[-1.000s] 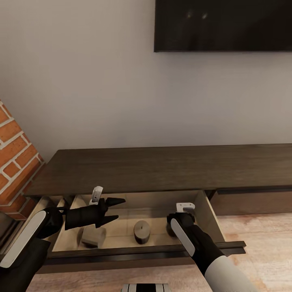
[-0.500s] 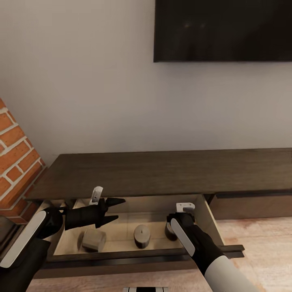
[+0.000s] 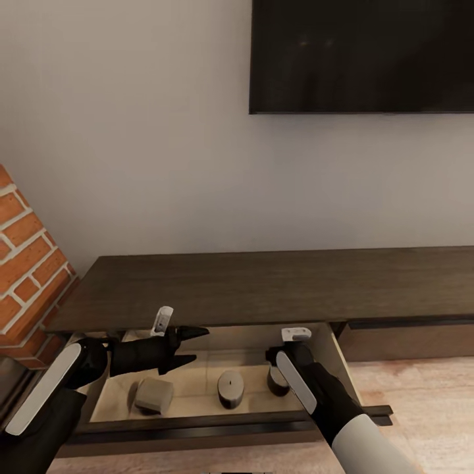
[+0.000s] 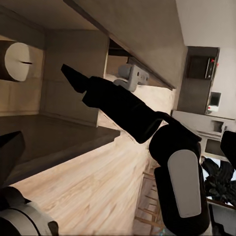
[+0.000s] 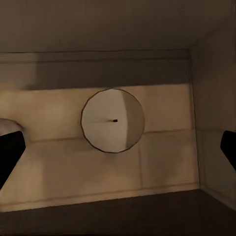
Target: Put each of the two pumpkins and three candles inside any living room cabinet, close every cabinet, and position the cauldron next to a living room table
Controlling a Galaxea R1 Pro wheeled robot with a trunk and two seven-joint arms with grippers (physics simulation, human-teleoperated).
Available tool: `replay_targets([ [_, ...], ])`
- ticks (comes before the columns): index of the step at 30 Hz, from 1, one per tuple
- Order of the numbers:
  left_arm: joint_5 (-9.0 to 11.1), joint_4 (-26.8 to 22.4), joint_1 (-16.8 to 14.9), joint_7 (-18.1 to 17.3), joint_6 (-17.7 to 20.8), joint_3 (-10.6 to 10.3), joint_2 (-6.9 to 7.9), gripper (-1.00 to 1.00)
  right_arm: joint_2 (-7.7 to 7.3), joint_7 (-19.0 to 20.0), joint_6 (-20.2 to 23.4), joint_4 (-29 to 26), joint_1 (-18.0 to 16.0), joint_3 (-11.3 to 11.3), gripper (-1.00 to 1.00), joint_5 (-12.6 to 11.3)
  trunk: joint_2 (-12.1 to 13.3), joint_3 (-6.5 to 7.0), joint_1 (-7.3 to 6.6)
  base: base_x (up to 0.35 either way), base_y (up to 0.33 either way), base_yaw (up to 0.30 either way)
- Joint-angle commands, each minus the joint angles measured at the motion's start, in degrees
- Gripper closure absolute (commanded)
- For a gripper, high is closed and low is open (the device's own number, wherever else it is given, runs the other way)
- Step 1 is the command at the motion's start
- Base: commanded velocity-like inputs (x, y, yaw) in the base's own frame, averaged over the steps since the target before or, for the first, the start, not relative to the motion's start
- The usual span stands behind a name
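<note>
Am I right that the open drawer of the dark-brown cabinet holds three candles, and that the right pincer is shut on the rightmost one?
Not quite. The right pincer is open, its fingertips apart on either side of the candle, as the right wrist view shows. The rest holds: the open drawer of the cabinet contains three candles.

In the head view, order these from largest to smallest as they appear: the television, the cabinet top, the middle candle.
1. Cabinet top, widest.
2. Television, cut off by the frame, so its rank is unsure.
3. Middle candle, clearly smallest.
</note>
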Motion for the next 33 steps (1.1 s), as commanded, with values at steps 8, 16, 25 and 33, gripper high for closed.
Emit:
replay_targets([
  [8, 0.4, 0.0, 0.3, 0.8, 0.0, -0.6, 0.23, -1.00, 0.04, 0.1, 2.6, -2.1, 0.0, 0.2, -1.00, -0.7, 3.2, 1.39, -1.77, 0.000, 0.000, 0.000],
  [16, 0.3, 0.1, 0.4, 0.9, 0.0, -0.5, 0.36, -1.00, 0.38, 0.1, 3.0, -2.3, 0.0, 0.3, -1.00, -0.7, 6.4, 2.83, -3.53, -0.115, 0.016, 0.000],
  [25, 0.4, 0.2, 0.4, 0.9, -0.1, -0.4, 2.10, -1.00, 0.48, 0.1, 3.0, -2.5, 0.0, 0.4, -1.00, -0.7, 10.0, 4.44, -5.51, -0.014, 0.002, 0.000],
  [33, 0.4, 0.2, 0.4, 0.9, -0.1, -0.4, 2.14, -1.00, 0.48, 0.1, 3.0, -2.5, 0.0, 0.4, -1.00, -0.6, 13.2, 5.88, -7.26, 0.000, 0.000, 0.000],
])
